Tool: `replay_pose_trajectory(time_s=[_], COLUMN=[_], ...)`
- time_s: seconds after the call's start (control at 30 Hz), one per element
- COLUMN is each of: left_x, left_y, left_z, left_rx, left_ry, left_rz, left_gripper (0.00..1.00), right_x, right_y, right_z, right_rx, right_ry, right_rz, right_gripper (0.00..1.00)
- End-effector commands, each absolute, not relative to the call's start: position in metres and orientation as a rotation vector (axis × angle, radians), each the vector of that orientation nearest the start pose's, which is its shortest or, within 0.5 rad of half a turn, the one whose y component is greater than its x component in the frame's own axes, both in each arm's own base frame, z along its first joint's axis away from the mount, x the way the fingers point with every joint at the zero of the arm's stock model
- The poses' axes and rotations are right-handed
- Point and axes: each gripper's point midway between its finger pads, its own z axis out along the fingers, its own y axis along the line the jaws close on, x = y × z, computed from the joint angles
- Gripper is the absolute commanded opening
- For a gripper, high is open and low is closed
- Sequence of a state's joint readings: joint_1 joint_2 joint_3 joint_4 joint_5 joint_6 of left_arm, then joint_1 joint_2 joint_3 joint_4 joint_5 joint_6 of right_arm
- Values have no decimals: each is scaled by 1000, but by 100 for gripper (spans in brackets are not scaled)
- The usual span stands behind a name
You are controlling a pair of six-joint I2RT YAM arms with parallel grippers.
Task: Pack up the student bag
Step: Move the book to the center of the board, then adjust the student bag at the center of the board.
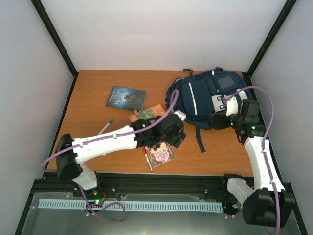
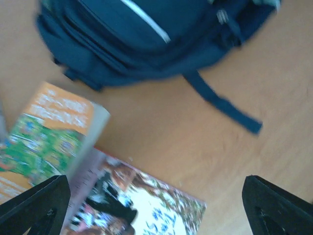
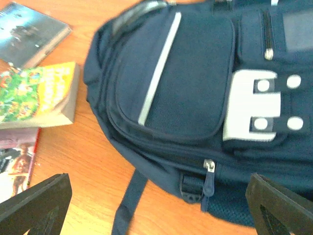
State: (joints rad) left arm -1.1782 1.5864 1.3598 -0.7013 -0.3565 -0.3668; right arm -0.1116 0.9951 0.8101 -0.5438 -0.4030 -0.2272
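Quick status from the remote desk. The bag (image 1: 208, 98) lies flat on the table (image 1: 93, 93), front pockets up, and everything else lies off it. Nothing looks packed as far as I can judge, since three books sit loose to the bag's left. The green book (image 1: 146, 113) is nearest the bag and the dark book (image 1: 125, 97) is further left. The manga book (image 1: 161, 154) is left of the bag and nearer me, with a red pen (image 1: 148, 161) just beside it.

Left gripper (image 2: 156, 208) hangs over the manga book, left of the bag's loose strap (image 2: 222, 105), fingers spread wide with nothing between them. Right gripper (image 3: 156, 210) hovers at the bag's near side by the zip pull (image 3: 209, 169), also wide open and empty.

So I reckon this is the very start: open the bag, or grab the first book. I can't see an open mouth in any view, so my guess is the next move calls for the right gripper to pinch that pull and run the zip. The left one would need to pin the fabric so the bag doesn't slide.

Writing: the dark book has pale title lettering, too small to read. The manga cover shows what look like Japanese characters, too blurred for me. The green book's lettering is unreadable too. The bag's white patch (image 3: 252, 105) shows only round studs, no brand I can spot.
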Motion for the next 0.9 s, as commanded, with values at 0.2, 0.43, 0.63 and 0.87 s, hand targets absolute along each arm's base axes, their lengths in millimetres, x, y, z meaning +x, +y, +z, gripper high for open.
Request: replay_pose_trajectory(time_s=[0.2, 0.43, 0.63, 0.87], left_x=[272, 275, 277, 297], left_y=[-292, -236, -234, -199], left_z=[240, 213, 218, 244], left_rx=[557, 564, 472, 171], left_ry=[2201, 2356, 2241, 2132], left_rz=[-51, 473, 135, -40], left_gripper=[100, 100, 100, 100], right_x=[310, 323, 329, 328], right_y=[50, 29, 47, 82], right_z=[263, 250, 228, 183], right_rx=[-620, -630, -741, -878], right_ry=[1984, 2042, 2080, 2216], right_rz=[220, -19, 112, 338], right_gripper=[100, 100, 100, 78])
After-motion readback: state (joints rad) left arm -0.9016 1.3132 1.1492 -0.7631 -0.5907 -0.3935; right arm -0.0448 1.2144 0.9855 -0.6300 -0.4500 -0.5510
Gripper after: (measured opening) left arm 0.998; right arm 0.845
